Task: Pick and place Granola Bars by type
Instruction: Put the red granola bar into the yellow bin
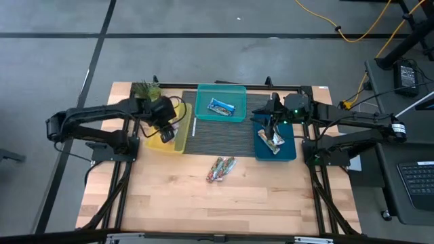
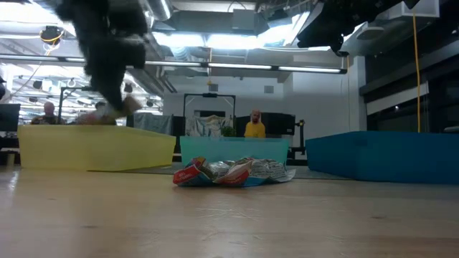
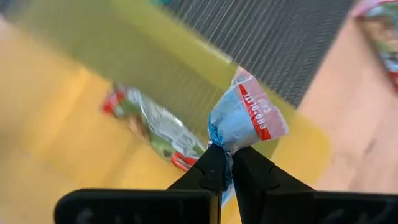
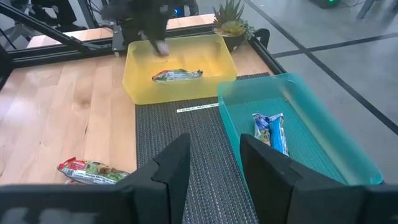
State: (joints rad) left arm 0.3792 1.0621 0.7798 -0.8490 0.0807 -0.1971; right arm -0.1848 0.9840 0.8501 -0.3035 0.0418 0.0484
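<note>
Left gripper [image 3: 226,163], fingers pinching a blue-white bar [image 3: 245,118] with unreadable red-panel lettering, hovers over the yellow bin [image 1: 180,139]; right gripper [image 4: 214,152], fingers spread, overlooks the teal bin [image 4: 323,134].

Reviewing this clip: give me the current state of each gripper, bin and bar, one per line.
Left gripper: shut on a blue-white foil-wrapped bar, above the yellow plastic bin.
Right gripper: open, empty.
Yellow plastic bin: holds one green-red wrapped bar.
Teal plastic bin: holds two blue-white bars.
Blue plastic bin: holds bars.
Loose bars on the wooden table: unsorted.
</note>
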